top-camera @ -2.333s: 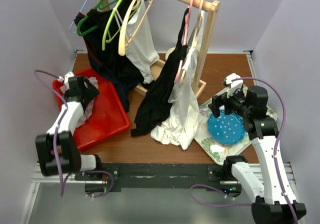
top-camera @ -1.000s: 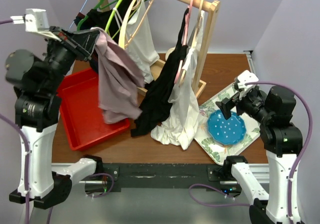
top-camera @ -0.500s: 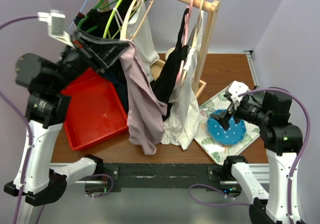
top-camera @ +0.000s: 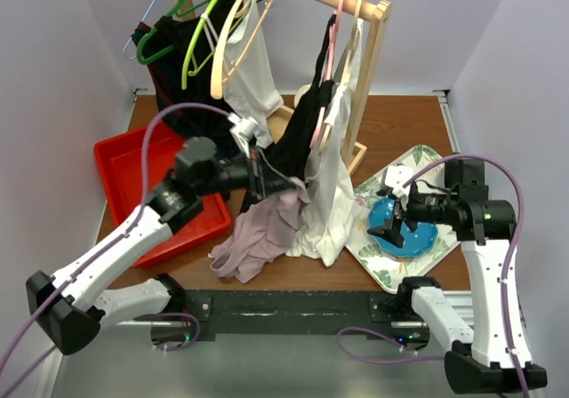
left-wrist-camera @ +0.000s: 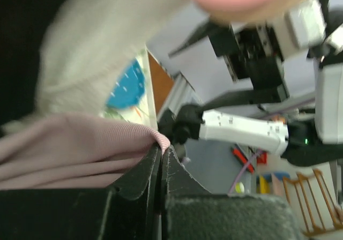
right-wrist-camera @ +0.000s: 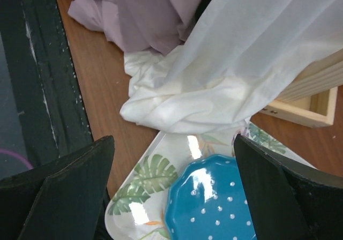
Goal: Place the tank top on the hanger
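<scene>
The dusty-mauve tank top [top-camera: 262, 234] hangs from my left gripper [top-camera: 260, 176] and pools on the table in front of the rack. In the left wrist view the gripper [left-wrist-camera: 162, 150] is shut on a folded edge of the tank top [left-wrist-camera: 64, 143]. The pale wood hanger [top-camera: 220, 60] hangs empty on the rack's left end, beside a lime one. My right gripper [top-camera: 391, 220] is open and holds nothing, high over a blue plate [top-camera: 404, 229]. In the right wrist view, part of the tank top [right-wrist-camera: 144, 15] lies beyond that gripper [right-wrist-camera: 172, 143].
A wooden rack [top-camera: 373, 51] holds black garments [top-camera: 293, 149] and a white tank top [top-camera: 329, 202] whose hem lies on the table. A red bin [top-camera: 133, 202] sits at the left. The blue plate rests on a leaf-print tray [top-camera: 378, 260] at the right.
My left arm swung up from over the red bin to the table's middle, and the tank top now rests partly on the table. My right gripper shifted over the blue plate.
</scene>
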